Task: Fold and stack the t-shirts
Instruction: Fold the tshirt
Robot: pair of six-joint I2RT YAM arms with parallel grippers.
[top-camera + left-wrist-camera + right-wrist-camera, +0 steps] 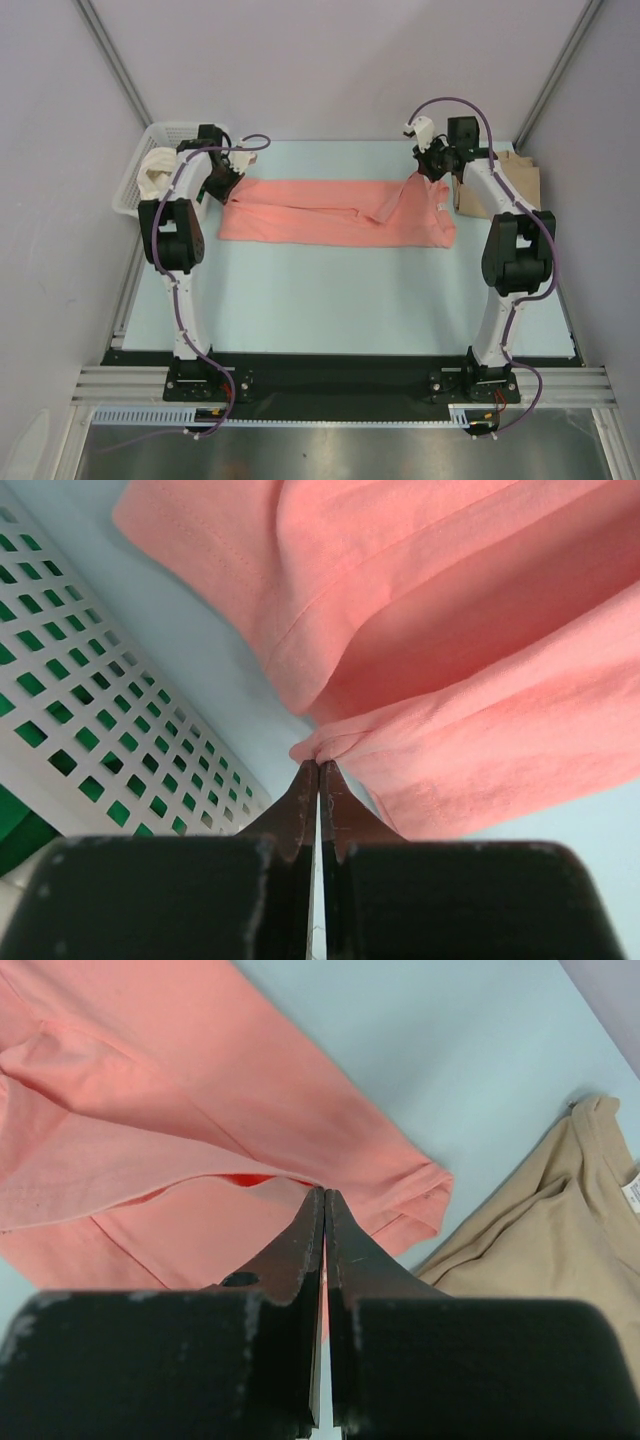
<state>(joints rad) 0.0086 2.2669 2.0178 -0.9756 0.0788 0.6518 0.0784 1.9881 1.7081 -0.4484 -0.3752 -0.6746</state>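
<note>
The pink shirt (335,212) lay spread sideways across the far half of the table (350,300), already doubled into a long band. One sleeve was flopped over its right part.

The left gripper (318,765) was clenched on the shirt's far left corner. Its jaws met with a small pleat of pink cloth bunched at the tips. The right gripper (323,1192) was likewise clamped on the shirt's far right end. There the upper layer rose to the tips in a low peak, parted from the layer beneath.

Holding both far corners at once probably served to keep the edge taut and level, so the cloth could be drawn over itself without skewing. The fold looked only partly made, with the stacking not yet begun.

The basket (135,180) stood just left of the pink shirt, close beside the pinched corner but apart from the cloth. In it sat a crumpled cream shirt (158,172), heaped above the rim. Green (15,830) showed through the lattice holes, likely another shirt lower down, though its shape could not be made out.

The tan shirt (540,1250) lay just right of the pink shirt, near its sleeve hem. It was in no container, with its collar and label turned up.
</note>
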